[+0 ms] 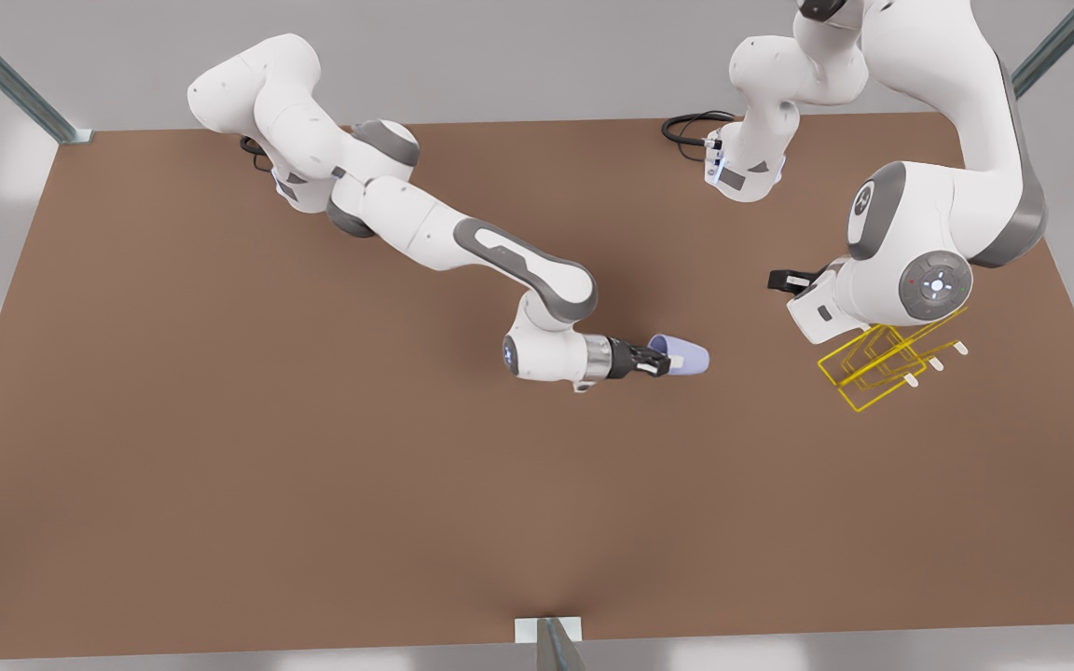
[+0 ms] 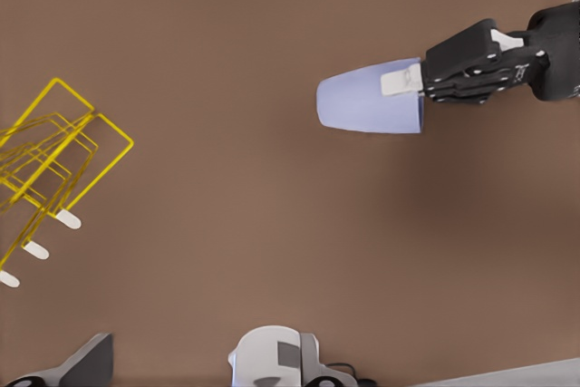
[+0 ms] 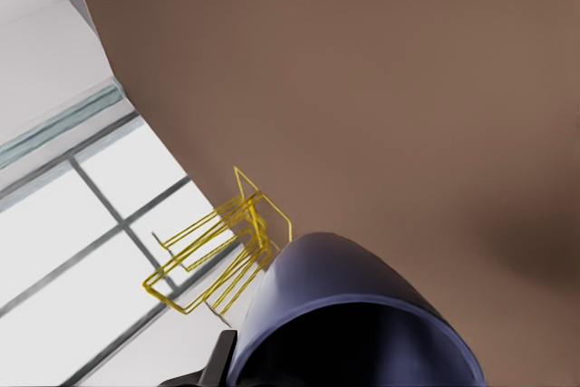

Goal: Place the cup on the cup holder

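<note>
The right gripper (image 1: 656, 362) is clenched on the rim of the lavender-blue cup (image 1: 683, 355), near the middle of the brown table (image 1: 220, 447). The cup lies on its side, its narrow base pointing away from the gripper toward the yellow wire cup holder (image 1: 877, 368). The cup and the holder are well apart. The left arm waits above the holder; I cannot tell the state of the left gripper. In the left wrist view, one white fingertip (image 2: 400, 84) presses on the cup (image 2: 370, 108) wall.

Overhead front view; wrist views sharing cup holder (image 1: 882, 365).
</note>
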Robot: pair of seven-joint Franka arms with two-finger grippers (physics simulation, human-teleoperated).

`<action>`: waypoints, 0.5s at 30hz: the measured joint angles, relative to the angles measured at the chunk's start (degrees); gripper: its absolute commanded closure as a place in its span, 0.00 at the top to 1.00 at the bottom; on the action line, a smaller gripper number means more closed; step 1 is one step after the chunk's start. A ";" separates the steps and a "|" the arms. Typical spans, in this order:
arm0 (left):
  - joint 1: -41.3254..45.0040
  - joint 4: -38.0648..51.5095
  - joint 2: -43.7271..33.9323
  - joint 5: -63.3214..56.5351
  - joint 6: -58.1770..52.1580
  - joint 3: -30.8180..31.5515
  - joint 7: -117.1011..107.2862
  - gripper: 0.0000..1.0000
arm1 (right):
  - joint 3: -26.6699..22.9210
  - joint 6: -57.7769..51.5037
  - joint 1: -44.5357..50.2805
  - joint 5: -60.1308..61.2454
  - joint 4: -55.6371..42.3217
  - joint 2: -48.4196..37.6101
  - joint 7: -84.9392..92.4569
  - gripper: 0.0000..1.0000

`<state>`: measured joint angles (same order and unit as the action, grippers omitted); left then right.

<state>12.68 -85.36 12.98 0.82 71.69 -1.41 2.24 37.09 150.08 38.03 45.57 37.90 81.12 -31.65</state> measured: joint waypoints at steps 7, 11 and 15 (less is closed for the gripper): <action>0.03 0.00 0.10 -0.13 -0.07 -0.19 -0.04 1.00 | 0.16 2.59 1.31 -1.74 0.13 1.98 -2.59 0.38; 0.09 0.39 2.15 -0.62 0.46 -0.05 -0.40 1.00 | 0.24 4.52 2.76 -2.03 0.38 2.92 -3.82 0.84; 0.10 -0.08 2.15 -1.84 1.67 0.00 -1.40 1.00 | 1.00 6.63 -0.18 -3.57 6.28 -0.81 -5.08 1.00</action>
<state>12.77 -85.45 15.13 -1.02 73.36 -1.41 0.84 38.09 156.71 37.84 42.00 44.18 80.31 -36.73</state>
